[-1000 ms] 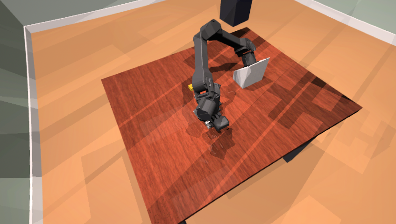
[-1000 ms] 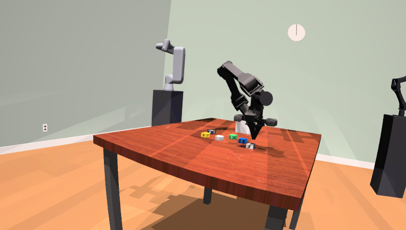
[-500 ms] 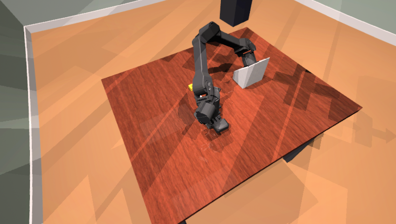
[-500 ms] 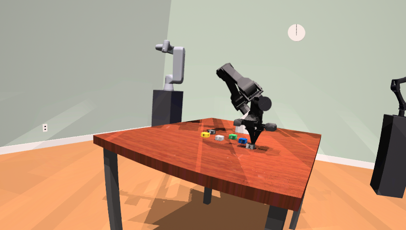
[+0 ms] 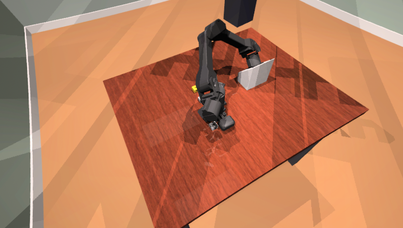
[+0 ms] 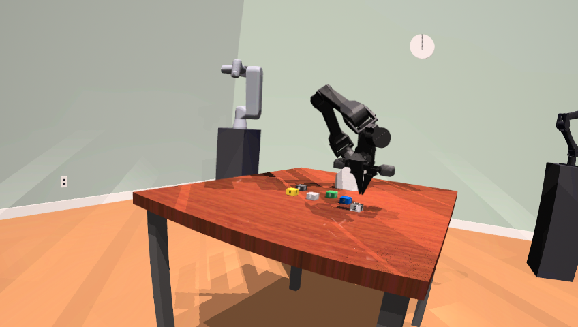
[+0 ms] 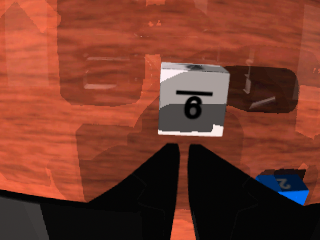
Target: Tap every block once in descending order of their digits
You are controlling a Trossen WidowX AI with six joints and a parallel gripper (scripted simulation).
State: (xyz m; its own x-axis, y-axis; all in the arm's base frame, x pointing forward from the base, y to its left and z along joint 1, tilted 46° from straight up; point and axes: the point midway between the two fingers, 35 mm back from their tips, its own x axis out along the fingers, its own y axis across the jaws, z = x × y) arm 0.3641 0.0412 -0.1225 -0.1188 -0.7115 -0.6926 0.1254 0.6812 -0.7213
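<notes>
My gripper (image 6: 362, 193) (image 7: 182, 155) is shut and empty, its tips above the table by the near white block. This white block (image 5: 213, 126) (image 6: 356, 207) (image 7: 192, 85) shows a 6 shape with a bar over it in the wrist view, an underlined 9 upside down. The blue block (image 6: 345, 199) (image 7: 295, 191) shows a 2. A green block (image 6: 331, 194), a second pale block (image 6: 312, 196), a yellow block (image 6: 292, 191) (image 5: 194, 89) and a black block (image 6: 300, 187) lie farther off; their digits are too small to read surely. The arm hides the fingertips in the top view.
A whitish angled panel (image 5: 255, 76) (image 6: 343, 179) stands on the wooden table (image 5: 135, 112) (image 6: 243, 210) behind the gripper. The blue block is close to the right finger in the wrist view. Other arms stand on pedestals (image 6: 238, 154) (image 6: 555, 219) away from the table.
</notes>
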